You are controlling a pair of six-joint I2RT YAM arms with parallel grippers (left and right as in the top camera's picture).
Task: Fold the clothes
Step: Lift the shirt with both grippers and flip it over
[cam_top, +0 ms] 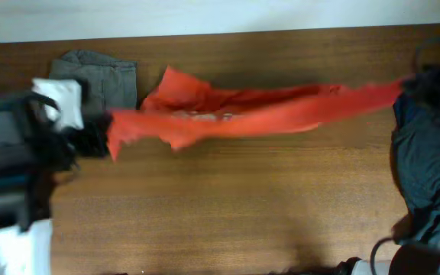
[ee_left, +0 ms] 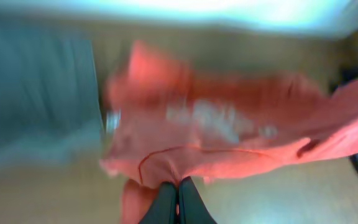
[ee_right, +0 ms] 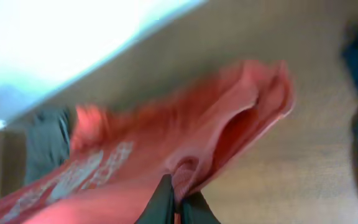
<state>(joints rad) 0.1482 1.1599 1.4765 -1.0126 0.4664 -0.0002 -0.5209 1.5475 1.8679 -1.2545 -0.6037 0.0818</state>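
At the left gripper (ee_left: 178, 198): dark fingers pressed together, clamped on a fold at one end of the orange-red T-shirt (cam_top: 258, 111). At the right gripper (ee_right: 176, 200): likewise closed, pinching a bunched edge at the shirt's opposite end. Between the two, pulled into a long, slightly sagging band across the far half of the tabletop (cam_top: 228, 206) (blurred in every view, so contact with the wood hard to judge). Soft, thin fabric, creased along its length, with ragged drooping edges near the left end and white chest lettering (cam_top: 205, 116) just visible.

Beyond the shirt's left end, close beside it, a grey-brown garment (cam_top: 98, 76), squarish and lying flat. Past the shirt's right end, a dark blue-grey garment (cam_top: 426, 168) in a rumpled heap at the tabletop's edge.

In front of the T-shirt, a wide stretch of bare brown wood grain, smooth and matte. Behind it, only a narrow strip before the tabletop's far edge.
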